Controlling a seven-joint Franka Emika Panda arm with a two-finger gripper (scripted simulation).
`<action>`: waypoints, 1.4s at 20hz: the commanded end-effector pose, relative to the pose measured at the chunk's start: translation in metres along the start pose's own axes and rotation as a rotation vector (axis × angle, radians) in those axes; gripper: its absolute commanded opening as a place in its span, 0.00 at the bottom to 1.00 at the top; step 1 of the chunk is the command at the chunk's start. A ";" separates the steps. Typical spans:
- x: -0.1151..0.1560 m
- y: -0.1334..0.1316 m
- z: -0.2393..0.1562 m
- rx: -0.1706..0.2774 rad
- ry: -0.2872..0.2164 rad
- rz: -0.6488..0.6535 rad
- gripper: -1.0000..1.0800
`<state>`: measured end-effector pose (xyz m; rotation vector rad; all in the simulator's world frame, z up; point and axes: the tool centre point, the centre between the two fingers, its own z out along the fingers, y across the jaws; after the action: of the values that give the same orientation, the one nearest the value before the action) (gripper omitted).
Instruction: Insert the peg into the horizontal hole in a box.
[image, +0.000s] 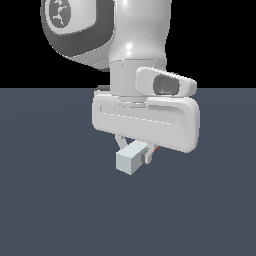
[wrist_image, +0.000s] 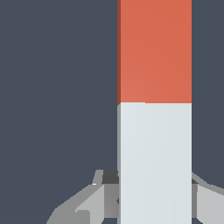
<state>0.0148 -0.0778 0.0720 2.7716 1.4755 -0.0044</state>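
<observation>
Dark slate-blue floor (image: 50, 210) below a black backdrop, filling the lower part of the exterior view. Held just below frame centre, clear of the floor: small square-section peg, half pale white-grey, half orange-red (image: 132, 156), clamped in the white arm's grey two-finger gripper (image: 137, 150). Exterior view: pale end foremost, only a sliver of orange behind. Wrist view: both halves of peg (wrist_image: 154, 131) at full width, grey fingers (wrist_image: 94, 201) hugging the pale half.
</observation>
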 end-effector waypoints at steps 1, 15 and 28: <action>0.046 -0.021 -0.013 -0.002 0.000 -0.097 0.00; 0.162 -0.107 -0.048 -0.001 0.003 -0.370 0.00; 0.159 -0.104 -0.048 -0.002 0.004 -0.364 0.00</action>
<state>0.0164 0.1119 0.1180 2.4607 1.9533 -0.0016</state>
